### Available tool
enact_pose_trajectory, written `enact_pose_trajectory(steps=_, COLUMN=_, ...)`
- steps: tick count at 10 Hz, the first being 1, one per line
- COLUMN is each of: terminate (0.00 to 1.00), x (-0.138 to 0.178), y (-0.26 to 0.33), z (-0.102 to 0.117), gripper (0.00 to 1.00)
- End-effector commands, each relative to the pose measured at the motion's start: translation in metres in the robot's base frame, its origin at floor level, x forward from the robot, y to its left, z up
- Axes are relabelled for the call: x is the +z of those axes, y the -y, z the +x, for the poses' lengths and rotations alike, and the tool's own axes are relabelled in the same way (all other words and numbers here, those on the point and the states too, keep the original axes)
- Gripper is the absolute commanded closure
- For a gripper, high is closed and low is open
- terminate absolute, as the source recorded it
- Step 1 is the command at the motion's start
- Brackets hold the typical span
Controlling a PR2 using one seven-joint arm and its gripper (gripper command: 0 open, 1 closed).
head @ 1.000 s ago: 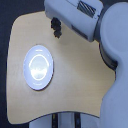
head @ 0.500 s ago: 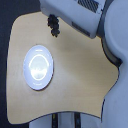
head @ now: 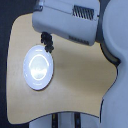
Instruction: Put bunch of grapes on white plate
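Bulky grey-white robot arm (head: 70,22) fills the top, hiding the gripper; cannot tell how its jaws stand. Pale wooden table (head: 75,85) below. Round glossy white plate (head: 38,68) sits toward the exterior view's left. Dark purple-black bunch of grapes (head: 47,42) hangs beneath the arm's edge (blurred), just above the plate's upper rim.

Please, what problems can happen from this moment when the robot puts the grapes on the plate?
1. The grapes hang just beyond the upper right rim of the plate, not over its middle. Released here, they would likely land on the table or the rim and roll off.
2. The arm hides the claw, so the hold cannot be checked; the cluster could slip early.
3. The plate looks glossy, so the grapes may slide after landing.
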Motion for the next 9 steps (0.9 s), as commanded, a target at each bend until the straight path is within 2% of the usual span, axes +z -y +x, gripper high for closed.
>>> enact_pose_trajectory(steps=1, terminate=0.0, x=-0.052, y=-0.042, z=-0.054, gripper=1.0)
enact_pose_trajectory(steps=4, terminate=0.0, x=-0.088, y=-0.061, z=-0.06, gripper=1.0)
enact_pose_trajectory(steps=9, terminate=0.0, x=-0.133, y=-0.071, z=-0.054, gripper=1.0)
